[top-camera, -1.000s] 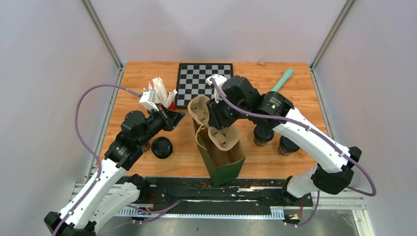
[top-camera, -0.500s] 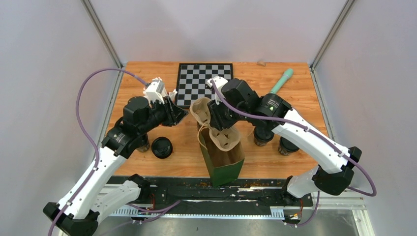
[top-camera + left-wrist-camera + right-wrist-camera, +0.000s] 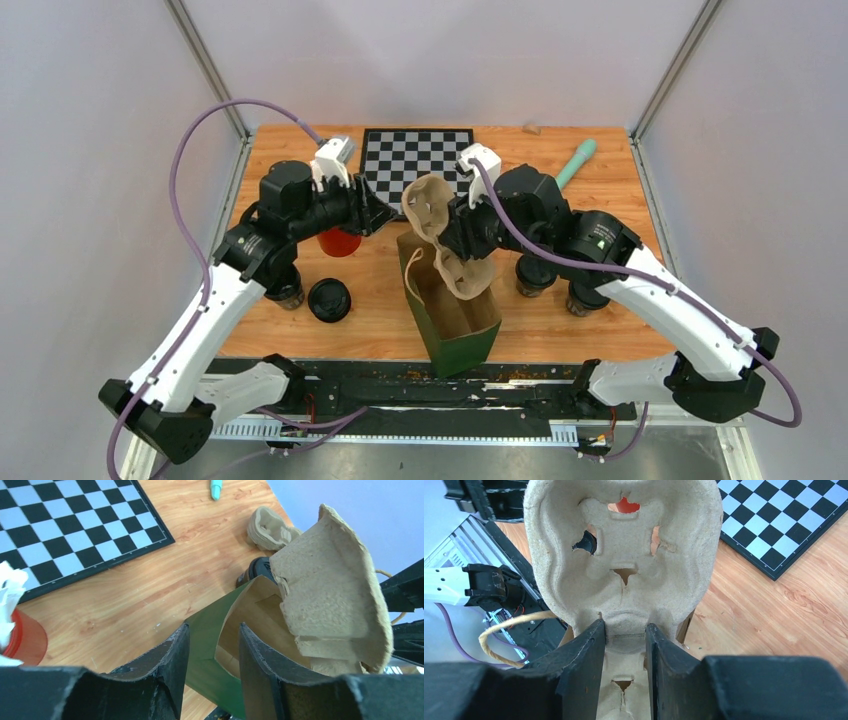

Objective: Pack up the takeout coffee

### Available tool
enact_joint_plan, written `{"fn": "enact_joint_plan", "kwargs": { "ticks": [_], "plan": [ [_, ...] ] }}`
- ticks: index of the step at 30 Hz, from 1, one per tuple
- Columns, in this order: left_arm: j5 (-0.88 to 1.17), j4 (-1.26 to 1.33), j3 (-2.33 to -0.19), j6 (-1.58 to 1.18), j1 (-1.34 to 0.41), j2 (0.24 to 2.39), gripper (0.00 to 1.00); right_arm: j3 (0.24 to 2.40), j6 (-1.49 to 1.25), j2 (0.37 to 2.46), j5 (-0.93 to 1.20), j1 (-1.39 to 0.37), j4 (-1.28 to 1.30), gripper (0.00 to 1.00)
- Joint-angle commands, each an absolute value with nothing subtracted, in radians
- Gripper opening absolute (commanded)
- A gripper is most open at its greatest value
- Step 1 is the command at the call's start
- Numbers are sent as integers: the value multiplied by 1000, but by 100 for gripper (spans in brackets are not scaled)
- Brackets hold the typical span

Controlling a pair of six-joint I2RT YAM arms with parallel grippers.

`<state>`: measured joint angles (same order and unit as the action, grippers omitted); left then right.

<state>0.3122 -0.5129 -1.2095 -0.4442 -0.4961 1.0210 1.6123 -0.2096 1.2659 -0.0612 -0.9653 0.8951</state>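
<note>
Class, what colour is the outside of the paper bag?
The paper bag is dark green outside, clearest in the left wrist view.

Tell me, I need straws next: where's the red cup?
Top view, left half: red cup by the checkerboard's near-left corner, left of the bag.

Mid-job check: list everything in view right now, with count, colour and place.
coffee cups: four, dark with black lids; two by the left arm, two by the right arm, all on the table outside the bag
paper bag: one, green outside and brown inside; open, near centre
cup carrier: one, tan pulp; tilted over the bag's mouth
red cup: one, holding white wrapped straws; left of the bag
checkerboard: one, black and white; far centre
teal stick: one; far right
tan scrap: one, small; far edge, too small to identify
table: one, orange-brown wood
left hand: open, empty; near the bag's left edge
right hand: shut on the cup carrier
</note>
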Motion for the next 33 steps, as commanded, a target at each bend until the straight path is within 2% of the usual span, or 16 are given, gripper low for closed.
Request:
{"fn": "enact_joint_plan", "kwargs": {
  "ticks": [1,12,19,29,31,33],
  "plan": [
    [410,-504,-1272,-372,-491,1079,49,1561,-233,1208,-81,-963,788,34],
    [658,-467,-1307,-252,-491,1245,54,1518,-247,1142,-52,-963,724,34],
    [706,-425,-1274,-253,-491,1278,58,1498,-243,1117,-31,-963,688,34],
    [700,-451,-1261,-200,-523,1336,57,1503,-247,1105,19,-963,647,34],
    [690,-462,-1269,-185,-535,1342,53,1507,-245,1104,21,-963,647,34],
    [679,-461,-1276,-186,-537,1346,38,1510,-245,1104,21,-963,646,33]
  ]
}}
